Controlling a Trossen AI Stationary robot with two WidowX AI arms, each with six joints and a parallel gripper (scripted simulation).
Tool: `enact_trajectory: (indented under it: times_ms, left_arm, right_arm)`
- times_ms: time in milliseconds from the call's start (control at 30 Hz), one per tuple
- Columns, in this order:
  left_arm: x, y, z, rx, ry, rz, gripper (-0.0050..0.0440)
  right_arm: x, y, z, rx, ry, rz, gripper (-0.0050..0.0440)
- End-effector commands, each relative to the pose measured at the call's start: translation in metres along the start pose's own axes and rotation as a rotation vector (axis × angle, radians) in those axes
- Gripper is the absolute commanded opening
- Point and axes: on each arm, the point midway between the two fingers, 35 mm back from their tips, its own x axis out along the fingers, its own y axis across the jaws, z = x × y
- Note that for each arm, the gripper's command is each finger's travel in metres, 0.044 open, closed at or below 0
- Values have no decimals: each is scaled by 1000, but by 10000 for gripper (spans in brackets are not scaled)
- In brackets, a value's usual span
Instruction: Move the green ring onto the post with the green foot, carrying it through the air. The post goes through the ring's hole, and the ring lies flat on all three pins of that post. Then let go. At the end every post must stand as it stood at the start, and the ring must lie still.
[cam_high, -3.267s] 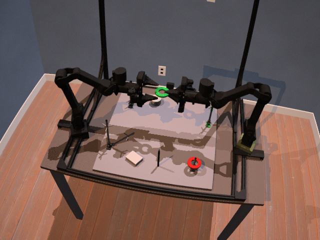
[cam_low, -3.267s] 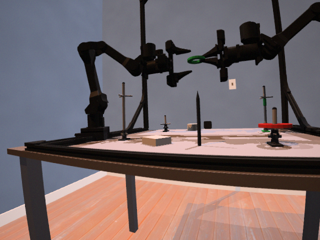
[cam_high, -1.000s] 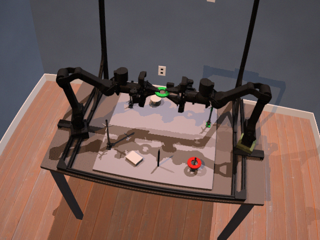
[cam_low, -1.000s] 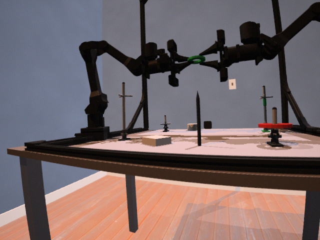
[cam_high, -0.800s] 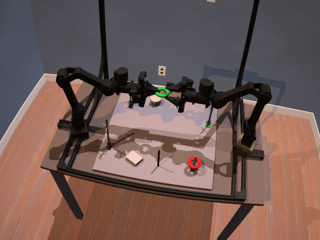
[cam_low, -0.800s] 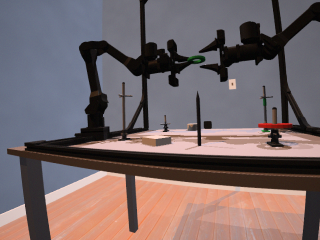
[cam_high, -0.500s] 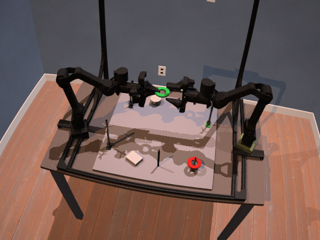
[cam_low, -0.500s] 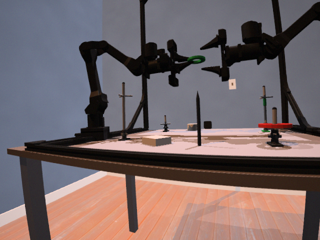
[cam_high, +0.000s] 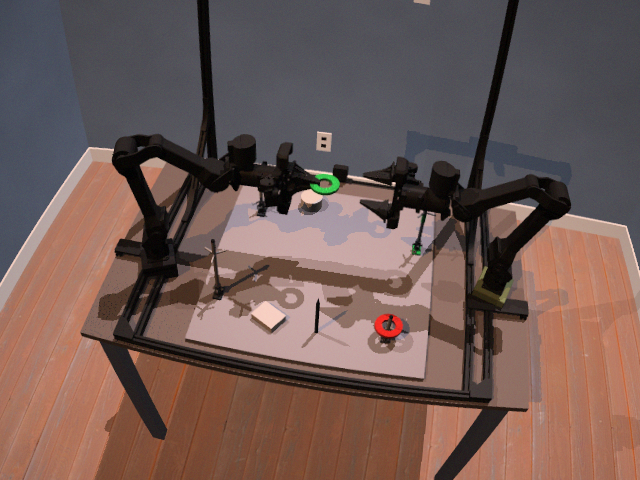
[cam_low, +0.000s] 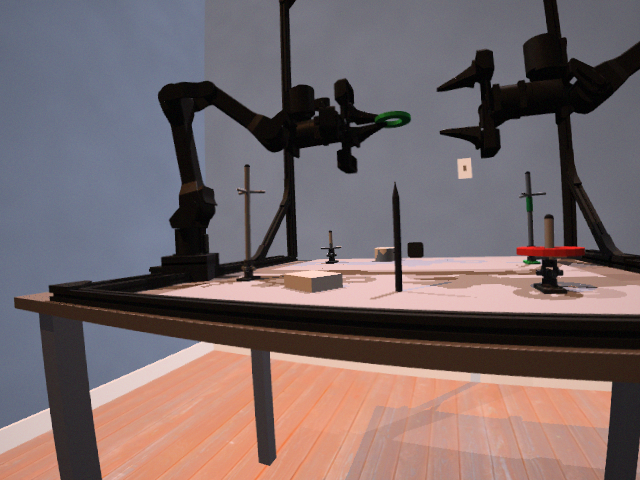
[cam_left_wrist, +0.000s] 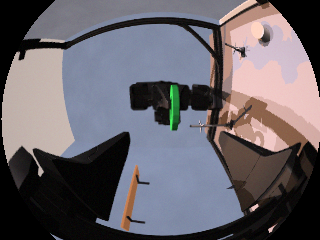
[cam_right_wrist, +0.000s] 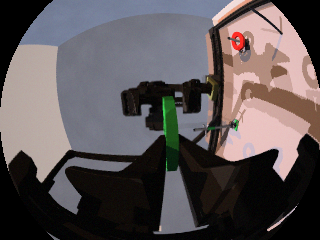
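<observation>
Our right gripper (cam_high: 316, 180) (cam_low: 379, 121) (cam_left_wrist: 173, 101) (cam_right_wrist: 170, 139) pinches green ring (cam_high: 336, 188) (cam_low: 407, 119) (cam_left_wrist: 175, 112) (cam_right_wrist: 170, 120) at its rim, aloft; left gripper (cam_high: 363, 188) (cam_low: 439, 111) (cam_left_wrist: 174, 134) (cam_right_wrist: 162, 99), spread wide, faces it. Green-footed post (cam_high: 420, 233) (cam_low: 528, 204) (cam_right_wrist: 215, 128) stands below left gripper. Crossing too early, we could strike left fingers; low carry could topple post.

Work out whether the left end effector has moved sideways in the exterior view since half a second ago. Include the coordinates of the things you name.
Yes: the left end effector (cam_high: 361, 188) (cam_low: 439, 111) (cam_left_wrist: 176, 137) (cam_right_wrist: 162, 110) moved picture-right; its finger mounts passed from left to right of the wall plate (cam_low: 464, 168).
</observation>
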Motion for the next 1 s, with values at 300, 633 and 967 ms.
enact_trajectory:
  times_ms: [300, 633, 967]
  left_arm:
    - [-5, -38, -83, -160, 242, -279, 400]
    - [-28, -64, -130, -295, 408, -470, 400]
    - [-85, -92, -181, -529, 659, -716, 400]
  right_arm:
    - [0, 1, 0, 1, 3, 2, 0]
    - [0, 1, 0, 1, 3, 2, 0]
    - [0, 1, 0, 1, 3, 2, 0]
